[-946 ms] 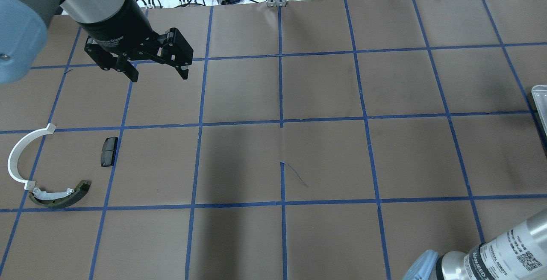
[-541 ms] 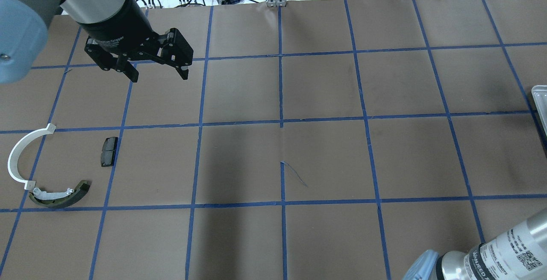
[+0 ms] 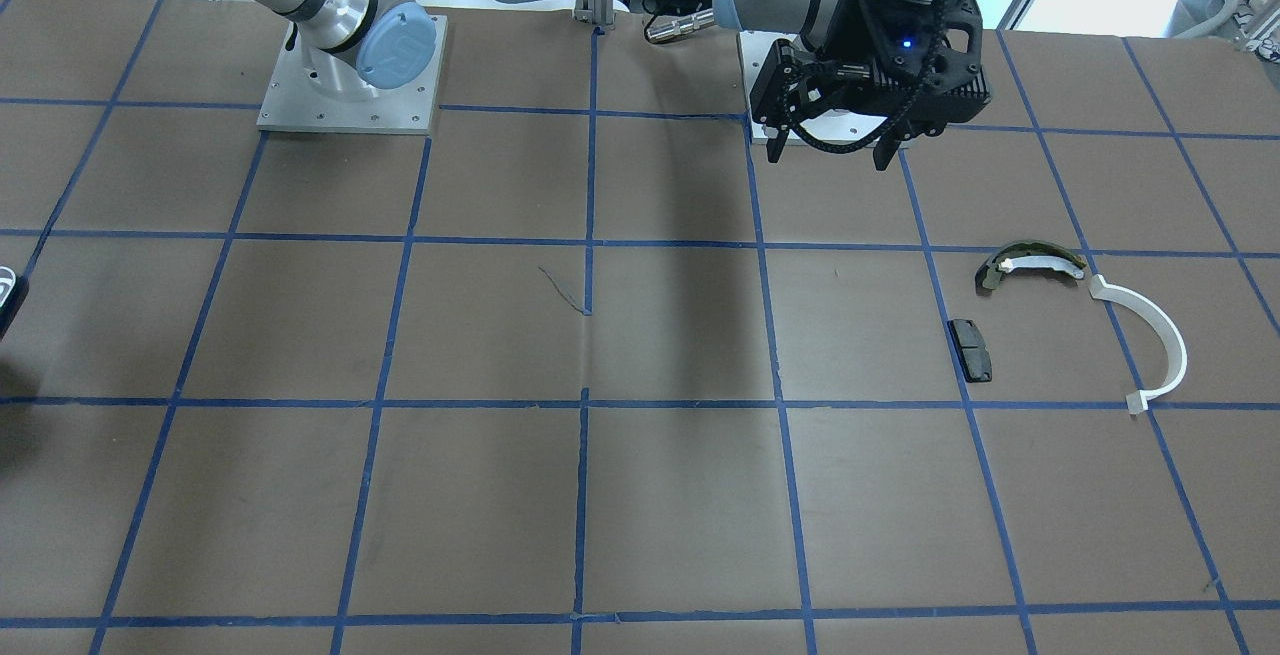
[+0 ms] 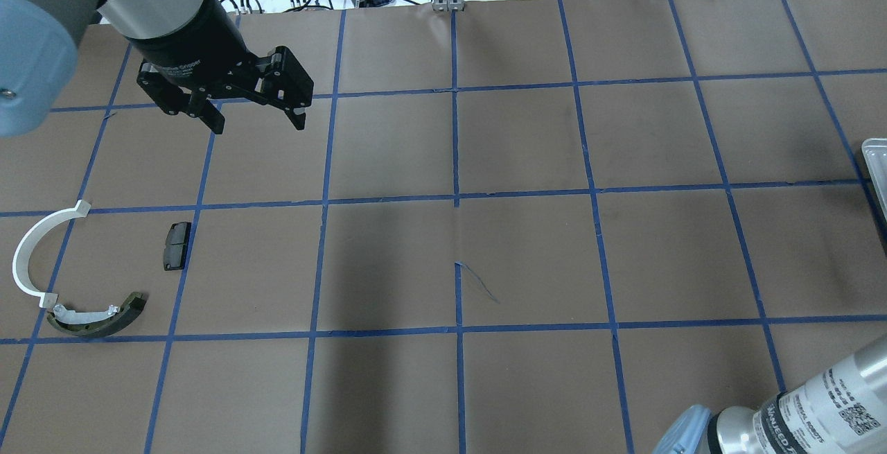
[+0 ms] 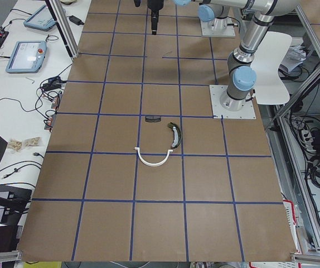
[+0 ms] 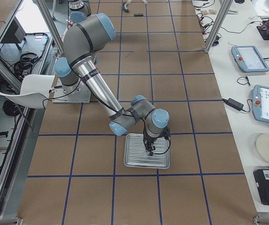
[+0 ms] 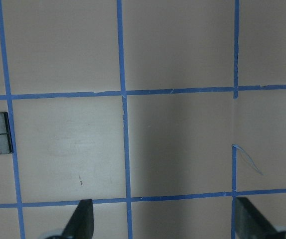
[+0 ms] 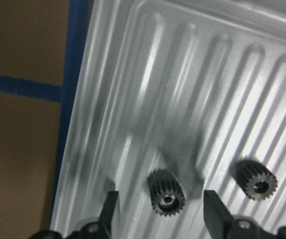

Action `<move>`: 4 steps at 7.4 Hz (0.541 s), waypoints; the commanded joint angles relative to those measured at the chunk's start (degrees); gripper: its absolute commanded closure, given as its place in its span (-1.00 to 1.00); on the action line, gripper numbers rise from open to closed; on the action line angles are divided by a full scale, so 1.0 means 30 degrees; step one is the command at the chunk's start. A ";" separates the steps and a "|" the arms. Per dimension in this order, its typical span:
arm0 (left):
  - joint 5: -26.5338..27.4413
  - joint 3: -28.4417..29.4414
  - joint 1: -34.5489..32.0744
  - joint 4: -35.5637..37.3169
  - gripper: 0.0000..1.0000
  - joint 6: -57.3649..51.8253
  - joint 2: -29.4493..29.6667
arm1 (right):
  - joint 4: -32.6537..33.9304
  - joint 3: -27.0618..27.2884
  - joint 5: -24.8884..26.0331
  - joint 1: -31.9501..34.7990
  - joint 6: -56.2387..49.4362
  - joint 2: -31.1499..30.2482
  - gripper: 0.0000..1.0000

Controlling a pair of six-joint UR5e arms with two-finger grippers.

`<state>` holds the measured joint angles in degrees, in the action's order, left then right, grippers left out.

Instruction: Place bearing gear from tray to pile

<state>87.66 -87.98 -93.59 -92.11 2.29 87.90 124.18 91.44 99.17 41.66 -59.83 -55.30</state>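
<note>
Two small black toothed parts show in the right wrist view. Nearest is the right claw (image 8: 161, 208), closing, with its jaws partly open and one finger either side of the bearing gear (image 8: 166, 198). The gear lies flat face up, bore showing, on the ribbed floor of the tray (image 8: 133, 59), close to one long rim. There is a gap on both sides and neither finger touches it. A second gear (image 8: 255, 179) sits just to its right in that view, outside the jaws. I cannot tell whether the fingertips have reached the tray floor.

Step in hand, as I judge it, is the pick, at pre-grasp, with nothing lifted yet. The next move calls for a centred squeeze across the teeth, low enough to hold and clear of the second gear. Then comes a straight lift over the rim and a long carry across the desk (image 4: 527, 253).

At the far end of the desk is the pile (image 5: 175, 135): an olive brake shoe (image 4: 97, 319), a white arc (image 4: 31, 253) with its end just beside the shoe, and a black pad (image 4: 176, 246) lying apart. Short of the pile the left claw (image 4: 258, 123) hangs above the desk, released and empty.
</note>
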 commanded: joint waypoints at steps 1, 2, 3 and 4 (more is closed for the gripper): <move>-0.0040 0.0115 0.0025 0.0000 -1.00 0.0000 0.0027 | -0.0113 -0.0041 0.0167 0.0000 -0.0006 -0.0025 1.00; -0.0041 0.0029 0.0025 0.0000 -1.00 0.0000 0.0027 | -0.0171 -0.0041 0.0486 0.0000 -0.0035 -0.0025 1.00; -0.0012 0.0000 -0.0004 0.0000 -1.00 0.0029 0.0027 | -0.0259 -0.0128 0.0518 0.0000 -0.0036 -0.0199 1.00; 0.0018 -0.0001 0.0025 0.0000 -1.00 0.0000 -0.0002 | -0.0753 -0.0274 0.0519 0.0000 -0.0007 -0.0868 1.00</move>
<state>87.62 -87.92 -93.55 -92.11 2.32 87.96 123.21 91.05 100.56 41.66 -59.91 -56.14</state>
